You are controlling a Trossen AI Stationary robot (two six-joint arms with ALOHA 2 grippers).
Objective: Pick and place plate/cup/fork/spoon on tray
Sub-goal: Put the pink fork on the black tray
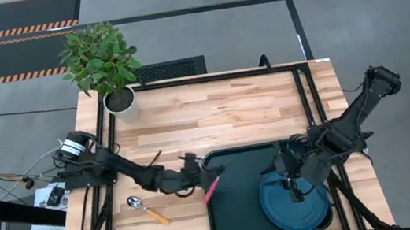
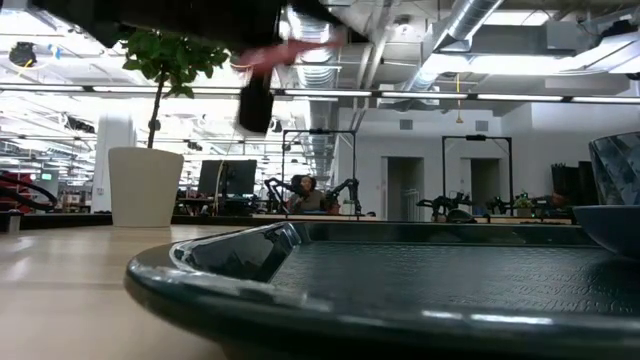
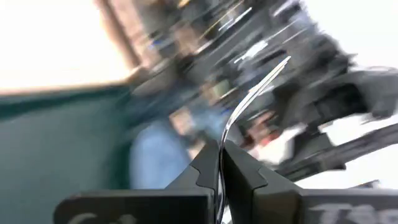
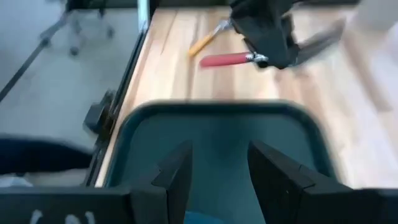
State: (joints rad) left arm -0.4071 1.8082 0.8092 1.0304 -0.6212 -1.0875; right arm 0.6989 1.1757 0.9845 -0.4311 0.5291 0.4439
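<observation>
High view showed the red-handled fork (image 1: pixel 211 189) with silver tines pinched in the left gripper (image 1: pixel 197 178), hanging over the green tray's (image 1: pixel 237 206) left edge.

No readable text, label, brand, number or sign anywhere. Only pale, cut-off marks on the dark gripper bodies at the lower edge of both wrist views, too partial to read. Orange-and-black striped bands (image 1: pixel 8 32) on the floor mats beyond the table in the high view, but without any words.
</observation>
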